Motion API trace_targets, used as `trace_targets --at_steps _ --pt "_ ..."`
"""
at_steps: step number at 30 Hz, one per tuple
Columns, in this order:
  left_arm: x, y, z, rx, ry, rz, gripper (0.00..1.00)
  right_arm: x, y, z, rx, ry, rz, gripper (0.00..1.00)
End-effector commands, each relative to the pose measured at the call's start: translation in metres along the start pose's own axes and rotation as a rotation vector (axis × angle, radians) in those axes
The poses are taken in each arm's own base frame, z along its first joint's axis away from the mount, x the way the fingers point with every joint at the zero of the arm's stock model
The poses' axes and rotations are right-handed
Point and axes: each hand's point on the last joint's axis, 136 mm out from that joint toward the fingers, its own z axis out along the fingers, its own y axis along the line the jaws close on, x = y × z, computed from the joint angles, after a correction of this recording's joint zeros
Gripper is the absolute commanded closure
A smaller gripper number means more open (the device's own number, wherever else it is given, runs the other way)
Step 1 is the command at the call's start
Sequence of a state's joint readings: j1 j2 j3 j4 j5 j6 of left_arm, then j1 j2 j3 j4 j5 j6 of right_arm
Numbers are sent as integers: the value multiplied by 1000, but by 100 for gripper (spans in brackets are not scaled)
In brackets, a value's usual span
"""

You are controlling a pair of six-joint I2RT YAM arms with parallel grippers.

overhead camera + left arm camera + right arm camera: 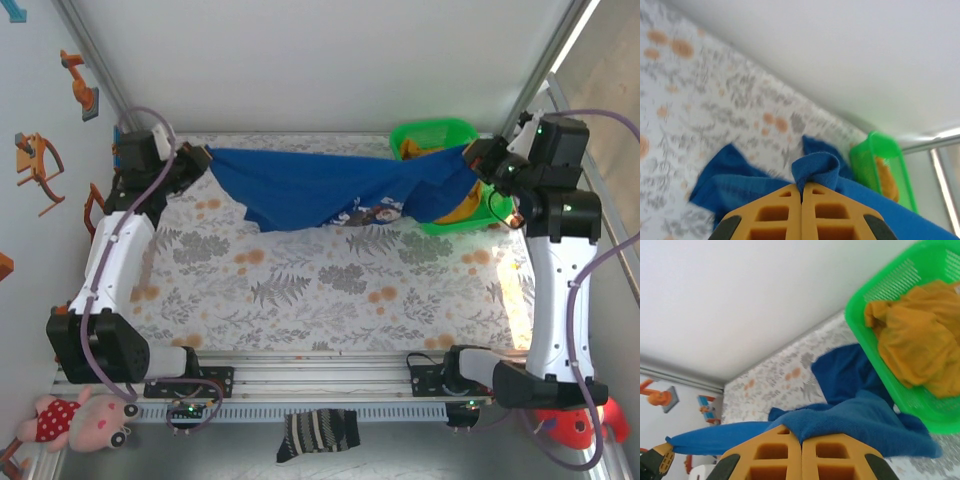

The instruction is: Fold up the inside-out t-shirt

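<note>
- Held aloft: the royal-blue soft cloth t-shirt point(300, 185) hangs stretched between the two arms across the far side of the floral-patterned table point(330, 300). Its middle sags toward the surface, though whether it touches cannot be told.
- The left jaws are clenched on a bunched fold at the shirt's left end. The right jaws are clamped on the cloth at its right end, close by the basket.
- The step in hand appears to be the spread — the garment lifted and pulled wide before it is laid down. No fold has been made yet.
- The next move likely calls for both arms to come down together and toward the near side, keeping the cloth taut so it lands flat on open table — and clear of the basket.
- At the far right corner sits a bright-green plastic mesh basket point(440, 130). Inside lies a crumpled mustard-yellow garment point(915, 335), and the shirt's right end drapes across the basket's left side and middle.
</note>
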State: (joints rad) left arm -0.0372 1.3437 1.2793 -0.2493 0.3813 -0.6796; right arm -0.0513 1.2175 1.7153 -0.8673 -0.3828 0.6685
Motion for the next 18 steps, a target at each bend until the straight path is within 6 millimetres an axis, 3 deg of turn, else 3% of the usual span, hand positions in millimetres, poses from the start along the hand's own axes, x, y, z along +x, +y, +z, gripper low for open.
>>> trace_targets --at_steps 1,3,6,13,18 --pt "-56 -66 -43 177 -132 58 100 -22 32 -12 -106 -42 -16 100" --pt "-54 -72 -41 207 -94 44 100 -22 36 -11 -127 -33 -6 100" --pt "-29 -66 -29 244 0 -31 100 -7 25 -4 -125 -6 20 100" --pt "75 -40 1 194 244 -102 100 50 -22 11 -70 81 100 100" --pt "127 -11 52 107 395 -126 100 78 -56 29 -1 124 131 100"
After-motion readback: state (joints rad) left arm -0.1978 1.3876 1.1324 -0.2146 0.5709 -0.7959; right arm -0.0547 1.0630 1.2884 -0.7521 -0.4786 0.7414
